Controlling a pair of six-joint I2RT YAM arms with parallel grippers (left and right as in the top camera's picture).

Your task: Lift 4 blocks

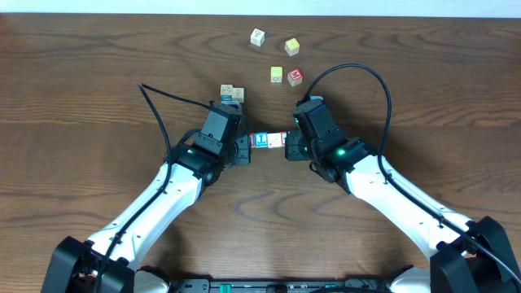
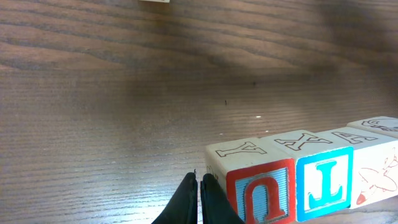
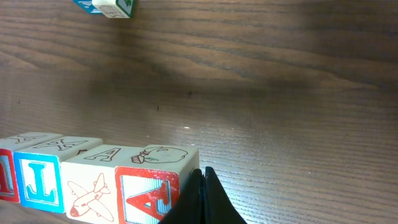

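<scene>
The left gripper (image 2: 199, 200) and the right gripper (image 3: 200, 198) are both closed, fingertips pinched together. A row of four blocks (image 1: 270, 140) is pressed between them. The red U block (image 2: 258, 193) touches the left tip, followed by the blue block (image 2: 323, 183) and the white airplane block (image 2: 376, 171). The red A block (image 3: 149, 190) sits against the right tip.

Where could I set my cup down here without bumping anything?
Bare wood lies left of the left arm and right of the right arm. The middle is crowded: both end effectors press the row of blocks, loose cubes behind.
</scene>
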